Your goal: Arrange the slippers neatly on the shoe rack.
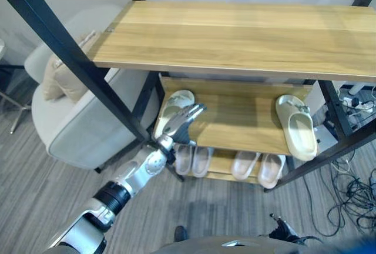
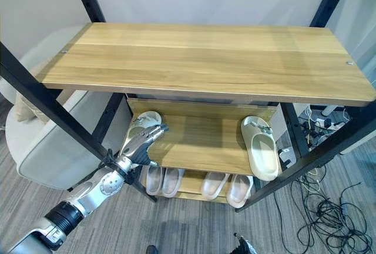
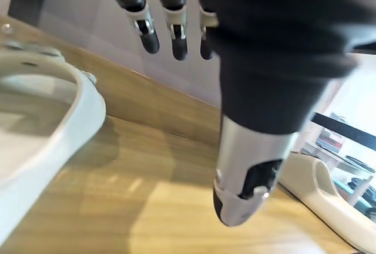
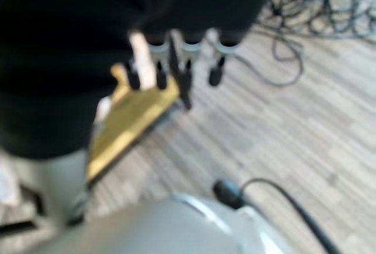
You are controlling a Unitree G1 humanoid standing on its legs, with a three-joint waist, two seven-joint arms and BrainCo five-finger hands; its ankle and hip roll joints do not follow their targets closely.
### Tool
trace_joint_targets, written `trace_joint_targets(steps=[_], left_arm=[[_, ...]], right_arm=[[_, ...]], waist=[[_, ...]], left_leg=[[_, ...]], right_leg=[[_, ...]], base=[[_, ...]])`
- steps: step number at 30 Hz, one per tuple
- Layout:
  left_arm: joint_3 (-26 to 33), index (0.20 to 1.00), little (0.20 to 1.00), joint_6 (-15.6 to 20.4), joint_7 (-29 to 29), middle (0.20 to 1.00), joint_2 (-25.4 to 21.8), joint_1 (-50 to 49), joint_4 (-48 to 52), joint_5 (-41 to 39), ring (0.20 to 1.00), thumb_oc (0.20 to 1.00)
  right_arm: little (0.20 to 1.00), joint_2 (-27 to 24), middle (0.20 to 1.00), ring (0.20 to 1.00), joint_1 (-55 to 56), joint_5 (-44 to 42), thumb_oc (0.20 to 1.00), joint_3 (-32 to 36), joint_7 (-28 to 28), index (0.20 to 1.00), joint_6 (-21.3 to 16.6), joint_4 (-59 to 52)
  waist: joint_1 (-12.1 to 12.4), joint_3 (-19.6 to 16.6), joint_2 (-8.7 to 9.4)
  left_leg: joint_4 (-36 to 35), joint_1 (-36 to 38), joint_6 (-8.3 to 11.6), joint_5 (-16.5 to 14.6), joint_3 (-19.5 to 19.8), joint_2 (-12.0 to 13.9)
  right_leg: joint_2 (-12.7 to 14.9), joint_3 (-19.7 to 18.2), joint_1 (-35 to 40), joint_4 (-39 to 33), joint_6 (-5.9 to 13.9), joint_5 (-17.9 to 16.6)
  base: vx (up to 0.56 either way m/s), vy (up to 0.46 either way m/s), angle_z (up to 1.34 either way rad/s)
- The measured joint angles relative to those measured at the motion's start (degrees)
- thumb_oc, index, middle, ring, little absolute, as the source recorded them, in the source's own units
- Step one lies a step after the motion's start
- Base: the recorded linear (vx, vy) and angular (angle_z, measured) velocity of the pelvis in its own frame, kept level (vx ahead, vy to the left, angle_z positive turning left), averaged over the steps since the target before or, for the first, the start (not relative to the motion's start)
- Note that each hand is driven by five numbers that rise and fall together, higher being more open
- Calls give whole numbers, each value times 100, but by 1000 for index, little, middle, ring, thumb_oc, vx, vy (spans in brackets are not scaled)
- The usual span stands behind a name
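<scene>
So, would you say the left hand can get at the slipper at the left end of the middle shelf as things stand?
Probably yes: the left hand is open, already under the top shelf and right beside that left slipper, with nothing between them.

The left arm reaches forward and up, its left hand (image 1: 183, 120) open with fingers straight and thumb apart; the right hand (image 4: 176, 60) hangs with fingers relaxed.

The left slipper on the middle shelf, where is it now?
The left slipper lies at the middle shelf's left end, beside the open left hand.
</scene>
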State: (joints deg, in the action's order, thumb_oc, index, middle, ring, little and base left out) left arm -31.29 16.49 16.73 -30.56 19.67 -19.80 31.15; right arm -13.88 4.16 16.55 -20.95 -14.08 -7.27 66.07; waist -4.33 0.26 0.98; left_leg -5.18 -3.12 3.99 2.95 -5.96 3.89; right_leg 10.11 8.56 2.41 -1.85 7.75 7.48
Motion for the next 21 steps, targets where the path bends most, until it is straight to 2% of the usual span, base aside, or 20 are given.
trace_joint_targets(steps=[5,11,21], left_arm=[[37,1000,1000,-150,204,1000,-299,267,-148,189,1000,1000],[110,1000,1000,-277,381,1000,-623,484,-233,405,1000,1000],[265,1000,1000,-535,623,1000,-724,758,-399,665,1000,1000]], right_arm=[[1000,-14,1000,1000,-9,-4,1000,8,-3,1000,-13,-8],[1000,-16,1000,1000,-23,-6,1000,4,4,1000,-59,-79],[1000,-21,1000,1000,-46,-13,1000,1,39,1000,-64,-178]], waist=[[-119,-32,44],[-128,-48,83],[-125,-9,132]], left_leg=[[-1,-137,0,0,-15,23],[0,-268,0,1,-151,17],[0,-420,-3,3,-162,28]], right_leg=[[-2,-16,-154,-5,-16,-20],[2,-174,-376,-6,9,-66],[-4,-204,-535,-6,8,-79]], base=[[-2,2,-1],[-2,9,-13],[-4,2,-1]])
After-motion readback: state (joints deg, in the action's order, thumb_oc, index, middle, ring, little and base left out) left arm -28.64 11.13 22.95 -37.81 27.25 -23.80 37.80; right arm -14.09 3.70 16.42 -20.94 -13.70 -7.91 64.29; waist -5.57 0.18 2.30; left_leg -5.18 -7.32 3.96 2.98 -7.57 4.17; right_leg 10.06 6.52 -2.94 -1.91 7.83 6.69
